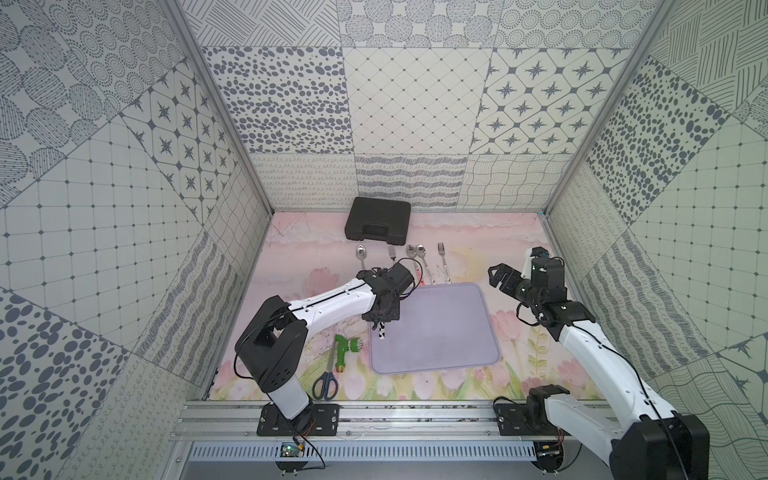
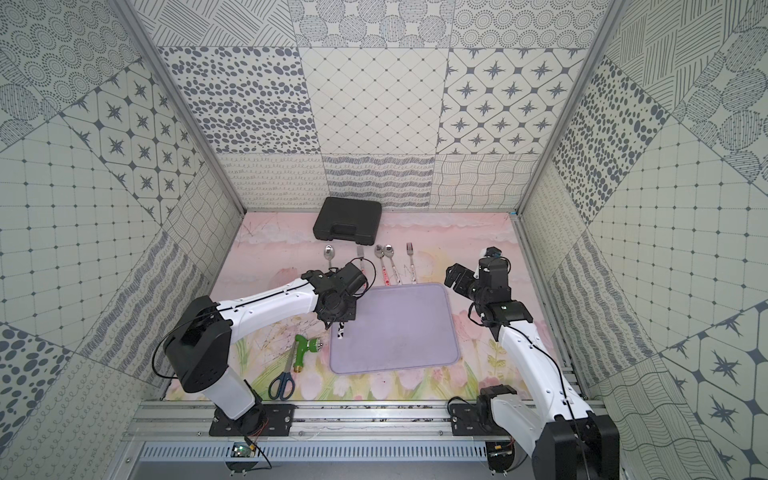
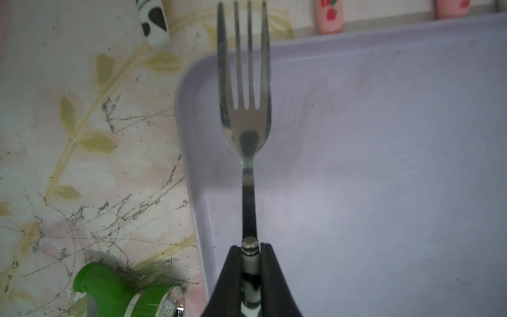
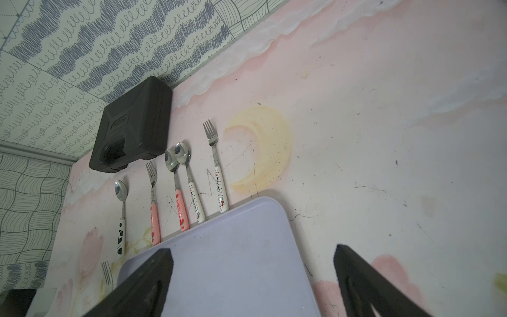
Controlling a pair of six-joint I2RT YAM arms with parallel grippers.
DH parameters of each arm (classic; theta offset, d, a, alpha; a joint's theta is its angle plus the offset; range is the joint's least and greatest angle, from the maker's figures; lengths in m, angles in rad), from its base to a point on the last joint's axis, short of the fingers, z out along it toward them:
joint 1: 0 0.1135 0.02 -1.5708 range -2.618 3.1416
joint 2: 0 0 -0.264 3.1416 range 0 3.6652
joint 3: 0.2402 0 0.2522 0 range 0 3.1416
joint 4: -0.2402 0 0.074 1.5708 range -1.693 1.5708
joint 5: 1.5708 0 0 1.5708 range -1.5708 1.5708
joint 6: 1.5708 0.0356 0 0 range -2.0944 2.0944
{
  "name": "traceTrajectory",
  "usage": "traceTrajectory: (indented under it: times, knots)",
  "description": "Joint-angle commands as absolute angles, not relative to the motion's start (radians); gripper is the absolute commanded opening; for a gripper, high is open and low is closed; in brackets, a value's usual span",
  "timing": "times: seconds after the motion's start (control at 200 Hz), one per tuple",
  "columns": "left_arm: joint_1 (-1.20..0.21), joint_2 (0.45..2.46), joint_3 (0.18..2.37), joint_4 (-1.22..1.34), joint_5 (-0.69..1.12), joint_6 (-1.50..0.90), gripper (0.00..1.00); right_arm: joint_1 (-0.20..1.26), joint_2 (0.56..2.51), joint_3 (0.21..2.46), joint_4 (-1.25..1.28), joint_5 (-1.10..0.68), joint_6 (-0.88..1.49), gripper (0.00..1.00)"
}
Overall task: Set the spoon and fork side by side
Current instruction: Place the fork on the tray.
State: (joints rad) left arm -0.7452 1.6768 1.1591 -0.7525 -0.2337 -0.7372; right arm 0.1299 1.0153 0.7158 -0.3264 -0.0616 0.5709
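Our left gripper clamps the fork over the edge of the tray; our right gripper gapes wide beside its far corner.

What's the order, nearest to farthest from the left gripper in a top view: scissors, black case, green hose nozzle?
1. Green hose nozzle, just beside the left gripper.
2. Scissors, farther out toward the front.
3. Black case, at the back wall.

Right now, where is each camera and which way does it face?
Top views: high in front, looking down on the table; left arm and right arm show.
Left wrist: on its arm, looks along the left claw and fork onto the tray.
Right wrist: on its arm, looks past the open right claw toward the case.
Shared: both wrists see the tray.
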Motion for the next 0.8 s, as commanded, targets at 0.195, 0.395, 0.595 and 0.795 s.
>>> traceTrajectory:
  times: [0.195,0.395,0.595,0.795]
  knots:
    - [-0.865,1.655,1.071,-0.822,-0.306,-0.949,0.00,0.135,1.009,0.707,-0.317,-0.046,0.556,0.97]
    - [-0.899,1.653,1.030,-0.824,-0.316,-1.013,0.00,0.135,1.012,0.706,-0.317,-0.046,0.555,0.97]
    - [-0.934,1.650,1.003,-0.818,-0.316,-1.046,0.00,0.135,1.011,0.704,-0.317,-0.043,0.555,0.97]
    - [-0.951,1.673,0.996,-0.807,-0.311,-1.055,0.00,0.135,1.011,0.702,-0.317,-0.040,0.557,0.97]
